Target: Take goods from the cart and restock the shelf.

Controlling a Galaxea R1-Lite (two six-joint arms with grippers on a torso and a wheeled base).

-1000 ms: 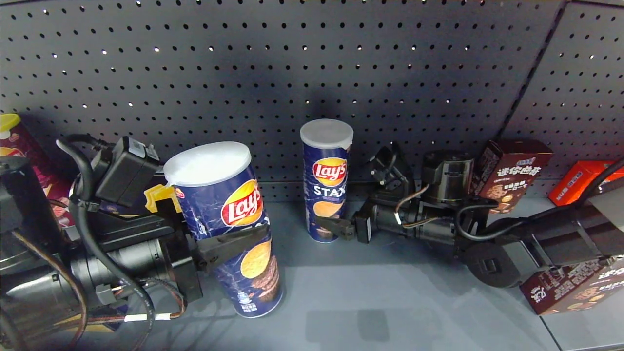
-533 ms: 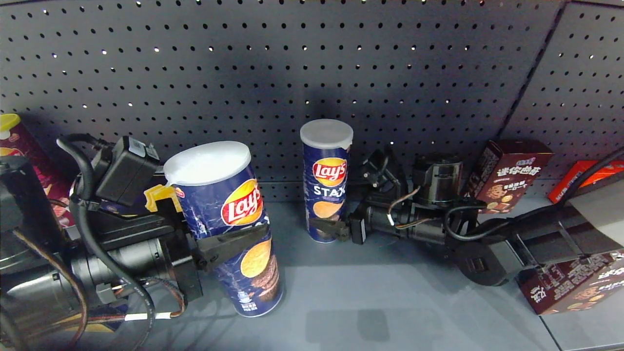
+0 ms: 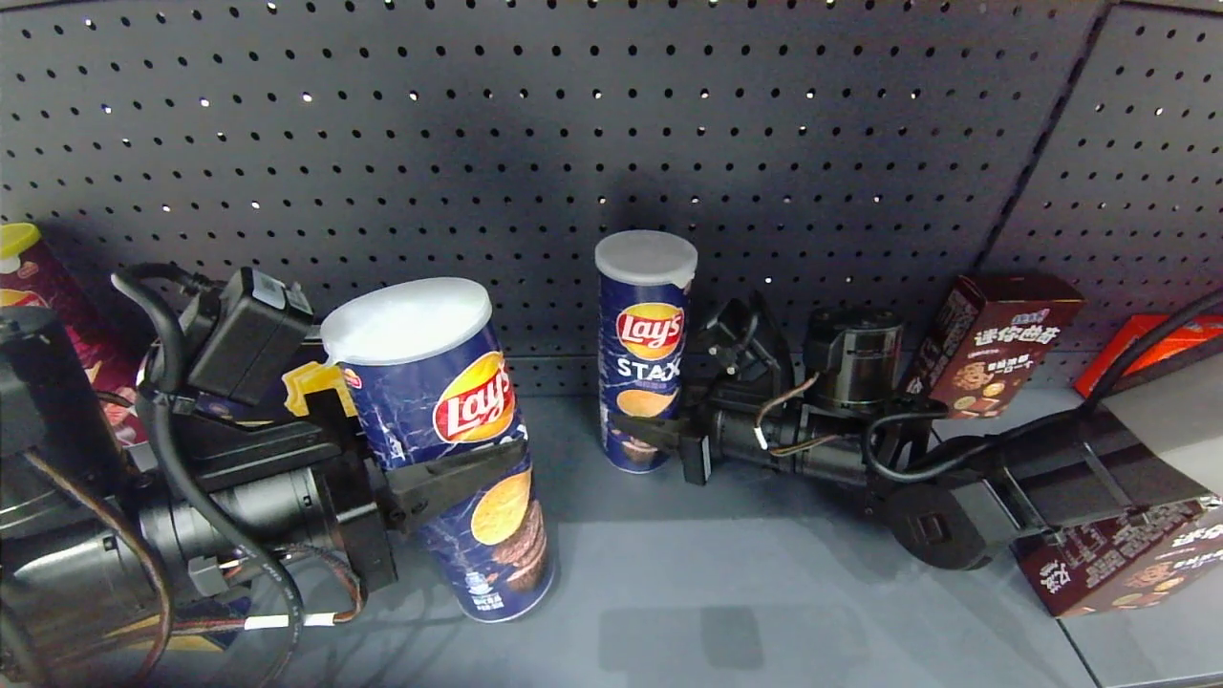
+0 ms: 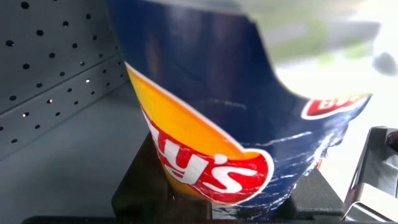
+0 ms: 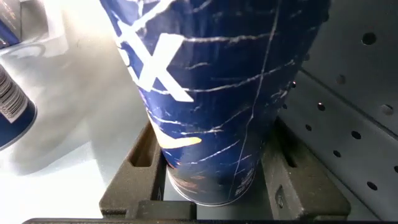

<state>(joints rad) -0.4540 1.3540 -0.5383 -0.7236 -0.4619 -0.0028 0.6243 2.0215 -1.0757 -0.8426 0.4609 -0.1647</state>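
Note:
Two blue chip cans with pale lids are at the shelf (image 3: pixel 726 592). My left gripper (image 3: pixel 449 463) is shut on the nearer, larger-looking can (image 3: pixel 435 411), which leans a little with its base close to the shelf floor. The left wrist view has that can (image 4: pixel 236 124) between the dark fingers (image 4: pixel 140 186). The second can (image 3: pixel 645 344) stands near the pegboard back wall, and my right gripper (image 3: pixel 648 432) is shut on its lower part. Seen from the right wrist, this can (image 5: pixel 217 81) sits tight between both fingers (image 5: pixel 140 165).
A brown cookie box (image 3: pixel 998 339) stands at the back right, an orange box (image 3: pixel 1147 349) beyond it, and another brown box (image 3: pixel 1127 559) lies at the front right. A purple can with a yellow lid (image 3: pixel 29 287) is at the far left. The pegboard (image 3: pixel 611 143) closes the back.
My right arm has moved left, closing in on the rear can, and that can has shifted slightly right and up. The left arm and its can have not moved.

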